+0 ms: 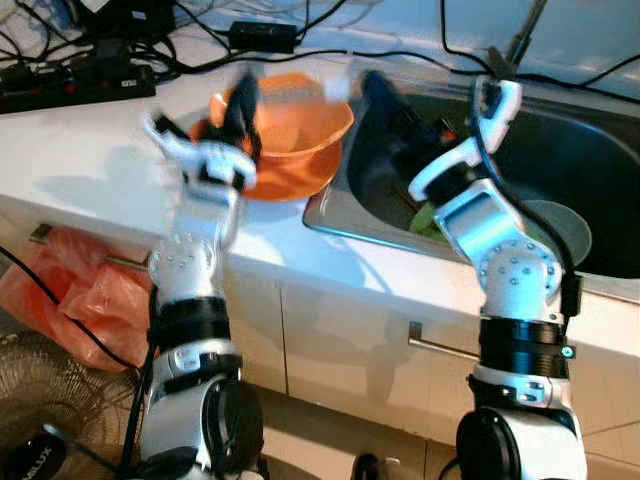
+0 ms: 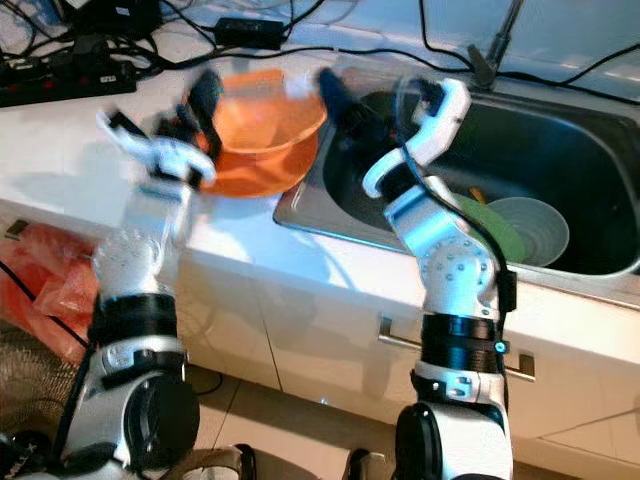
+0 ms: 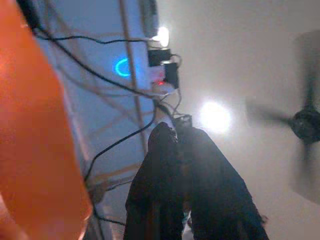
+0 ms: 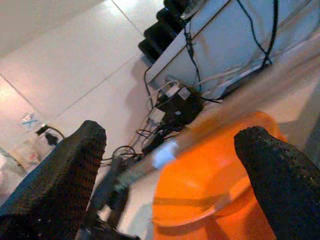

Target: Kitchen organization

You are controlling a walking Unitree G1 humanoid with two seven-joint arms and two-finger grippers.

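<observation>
Left gripper (image 1: 240,105) jaws narrow at orange bowl (image 1: 295,140) rim, surface edge; right gripper (image 4: 170,150) jaws wide, above sink (image 1: 590,170) at 3 o'clock.

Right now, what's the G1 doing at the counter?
It stands at a white kitchen counter beside a steel sink. The left gripper is raised at the rim of an orange plastic bowl on the counter's edge; its fingers look closed together. The right gripper is open, lifted near the bowl's sink side. A pale green bowl lies in the sink.
</observation>
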